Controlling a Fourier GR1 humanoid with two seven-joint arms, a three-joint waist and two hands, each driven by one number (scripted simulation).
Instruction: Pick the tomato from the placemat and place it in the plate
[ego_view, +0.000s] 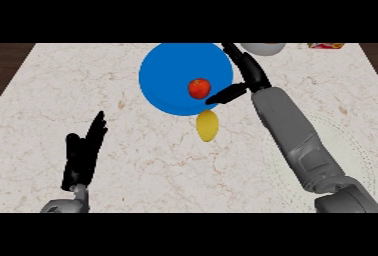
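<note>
Head view is showing the tomato (198, 88) sitting in the blue plate (166, 75), toward its right side. Right hand (249, 73) is hanging over the plate's right rim with fingers straight and thumb spread toward the tomato, its tip lying just beside the fruit and gripping nothing. Left hand (83, 152) is resting at lower left, fingers straight and pointing up. A yellow fruit (208, 125) is lying just below the plate, and the pale placemat (347, 135) is lying at right, partly under the right forearm.
</note>
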